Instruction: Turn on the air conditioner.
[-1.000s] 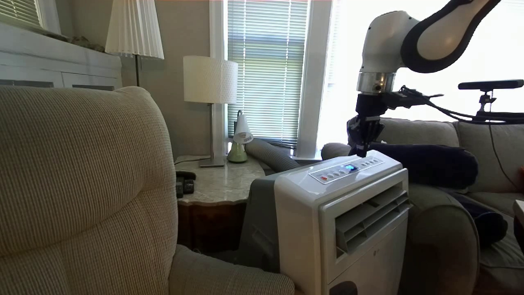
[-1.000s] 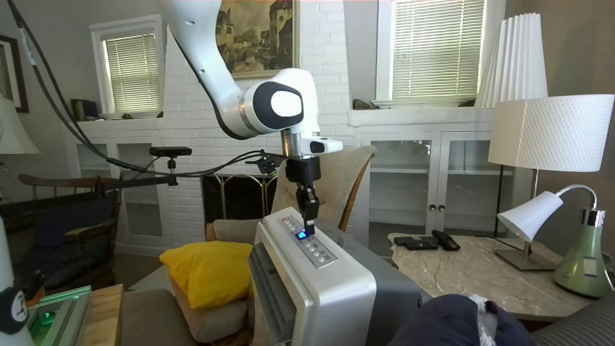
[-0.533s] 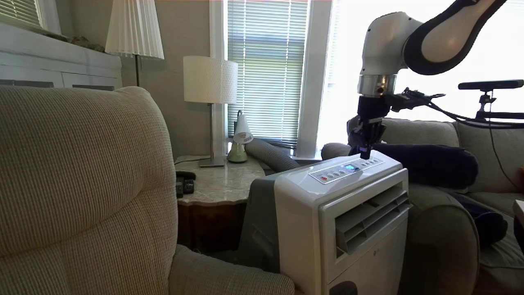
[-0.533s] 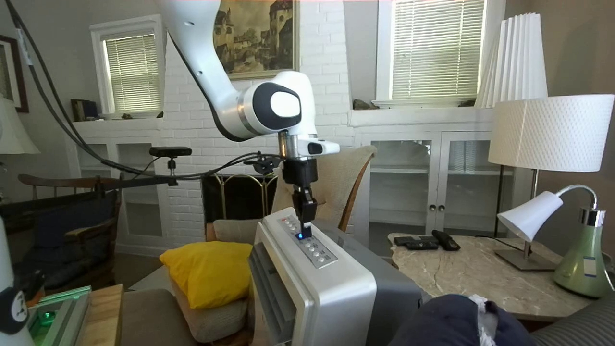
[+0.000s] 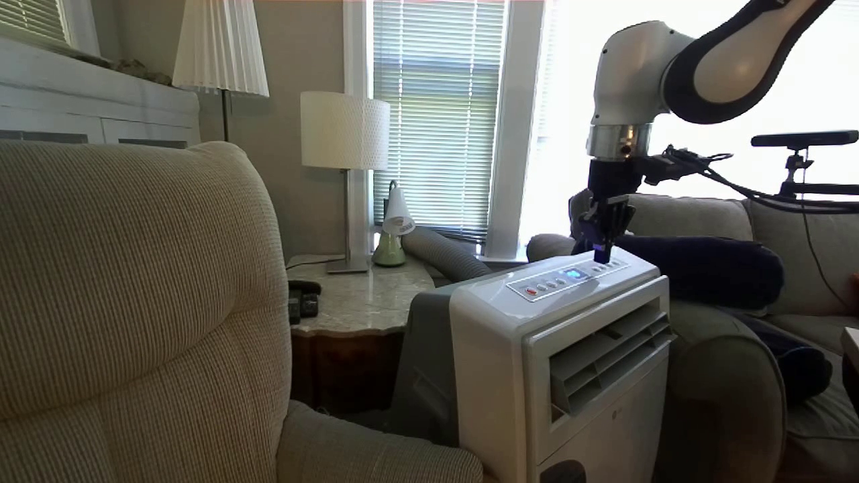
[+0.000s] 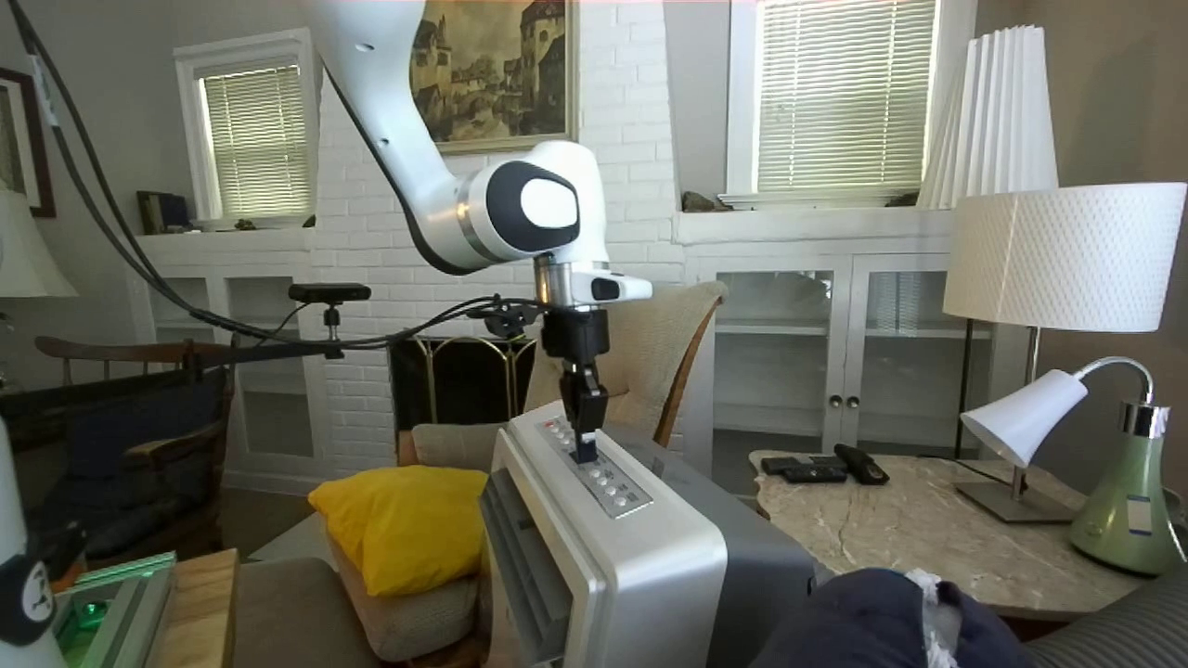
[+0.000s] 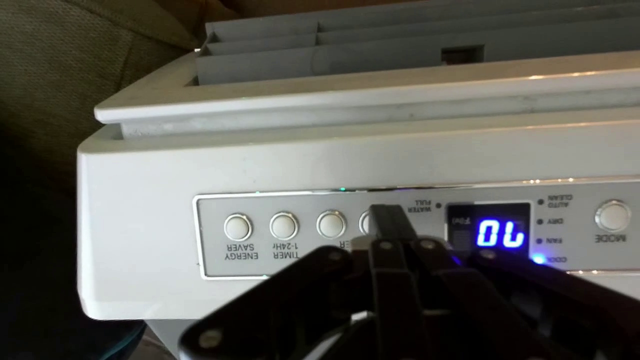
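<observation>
Numbers [image 7: 500, 234] are glowing blue on top of the air conditioner [image 6: 636, 547], and its little cool light [image 7: 539, 258] is shining too, so maybe it is running. The air conditioner is standing upright, with the beige armchair [image 5: 134, 288] sitting near one side of it, the couch [image 5: 718, 376] sitting close to its other side, and the stone counter [image 6: 891, 529] standing behind it.

The pincer [image 6: 585, 455] is pointing down at the air conditioner's top. Its fingers [image 7: 392, 217] are pressing together, with nothing showing between them. They are hiding part of a small button [image 7: 364, 223]; whether they are touching it is not showing.

The air conditioner is looking big, hard and heavy, so a poke is probably not going to be moving it. Its shiny top is looking slippery, so crooked fingers may be sliding. Nobody is needing to grab or lift it: pushing softly, straight down on the middle of a button, is looking best. The red button [image 5: 531, 291], sitting on the air conditioner's top, is likely working as the on switch.
</observation>
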Available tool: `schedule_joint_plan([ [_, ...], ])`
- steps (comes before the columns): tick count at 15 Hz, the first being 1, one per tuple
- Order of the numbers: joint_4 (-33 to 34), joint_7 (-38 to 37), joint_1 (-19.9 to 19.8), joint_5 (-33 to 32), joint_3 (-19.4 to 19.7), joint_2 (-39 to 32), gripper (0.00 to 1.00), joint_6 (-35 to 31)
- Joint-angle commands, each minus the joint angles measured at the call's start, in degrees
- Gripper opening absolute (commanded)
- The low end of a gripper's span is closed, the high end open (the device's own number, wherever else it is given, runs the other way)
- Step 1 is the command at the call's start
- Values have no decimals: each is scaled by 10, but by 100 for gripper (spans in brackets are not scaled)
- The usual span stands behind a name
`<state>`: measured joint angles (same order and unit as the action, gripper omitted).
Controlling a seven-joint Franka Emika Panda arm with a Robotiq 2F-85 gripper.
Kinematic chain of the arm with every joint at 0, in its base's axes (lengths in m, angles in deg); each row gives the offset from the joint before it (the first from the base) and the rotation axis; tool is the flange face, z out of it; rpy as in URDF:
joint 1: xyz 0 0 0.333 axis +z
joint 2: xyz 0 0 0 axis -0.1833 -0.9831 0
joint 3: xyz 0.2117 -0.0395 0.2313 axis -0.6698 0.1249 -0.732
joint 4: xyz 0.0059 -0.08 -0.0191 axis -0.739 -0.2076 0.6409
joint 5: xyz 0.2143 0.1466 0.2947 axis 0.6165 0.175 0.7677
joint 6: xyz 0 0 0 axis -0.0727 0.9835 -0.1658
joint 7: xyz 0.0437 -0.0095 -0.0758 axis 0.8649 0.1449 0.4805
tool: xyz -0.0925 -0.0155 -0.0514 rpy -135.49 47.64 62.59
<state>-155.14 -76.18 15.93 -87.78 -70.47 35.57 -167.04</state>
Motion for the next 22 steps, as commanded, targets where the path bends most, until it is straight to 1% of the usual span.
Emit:
schedule_joint_plan([
  [1, 0, 0, 5, -11, 3, -3, 0, -2],
  [10, 5, -9, 8, -21, 7, -18, 0, -4],
  [22, 12, -3, 8, -16, 10, -25, 0, -12],
])
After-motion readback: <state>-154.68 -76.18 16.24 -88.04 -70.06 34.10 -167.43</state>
